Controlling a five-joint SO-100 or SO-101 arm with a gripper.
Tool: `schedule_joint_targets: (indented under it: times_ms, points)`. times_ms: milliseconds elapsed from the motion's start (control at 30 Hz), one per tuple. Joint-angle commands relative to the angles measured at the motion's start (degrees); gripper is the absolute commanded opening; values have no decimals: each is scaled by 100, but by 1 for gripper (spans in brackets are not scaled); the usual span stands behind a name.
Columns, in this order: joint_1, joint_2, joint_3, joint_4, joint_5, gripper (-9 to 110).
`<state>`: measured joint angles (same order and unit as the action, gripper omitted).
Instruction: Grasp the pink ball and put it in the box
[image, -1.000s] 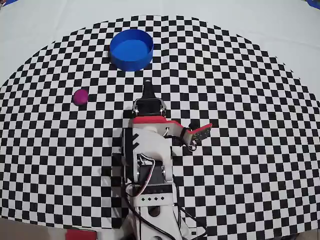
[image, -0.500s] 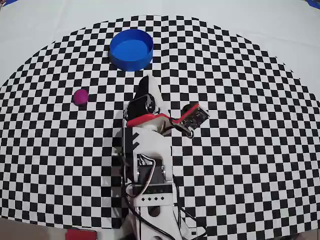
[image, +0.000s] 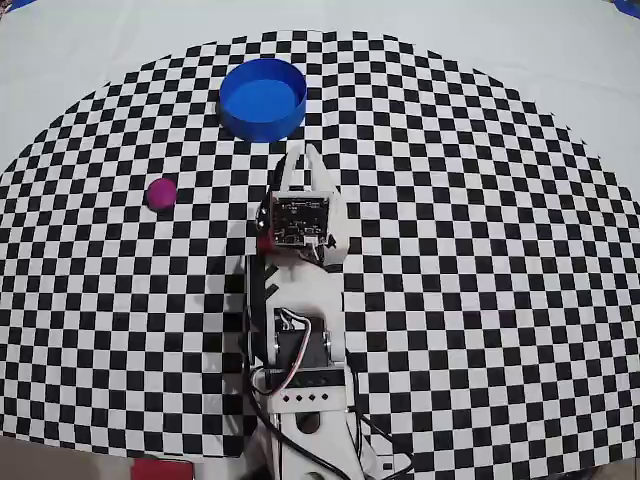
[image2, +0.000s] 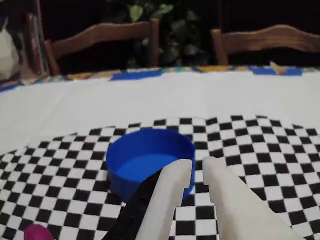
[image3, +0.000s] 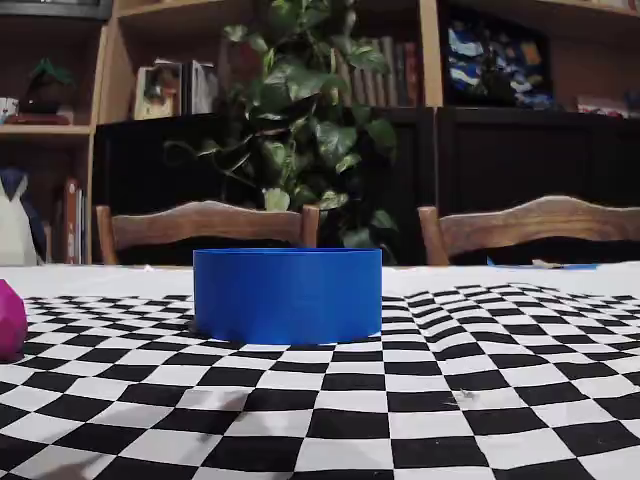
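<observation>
Overhead view showed the pink ball (image: 161, 193) lying free on the bench (image: 480, 200) toward its left edge, well apart from the box (image: 262, 99) near the far edge. The fingers (image2: 175, 185) were nearly closed, empty, aimed at the box, so reaching the ball probably called for a swing left.

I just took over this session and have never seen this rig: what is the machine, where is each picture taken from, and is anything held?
It is a small white robot arm on a checkered mat. The overhead view looks straight down: the gripper points at the blue box, nearly closed and empty. The pink ball lies apart, to the arm's left in that view. The wrist view rides on the arm, showing the fingers near the box. The fixed view sits low at table level, facing the box with chairs behind.
</observation>
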<state>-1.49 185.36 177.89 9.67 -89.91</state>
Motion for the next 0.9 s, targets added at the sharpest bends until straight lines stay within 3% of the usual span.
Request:
schedule_joint_targets:
  times_ms: [0, 100, 867]
  points:
    - [0, 97, 44, -18, -246, 2]
    - [18, 97, 44, -26, -246, 16]
    - [-53, -149, 44, -53, -237, 25]
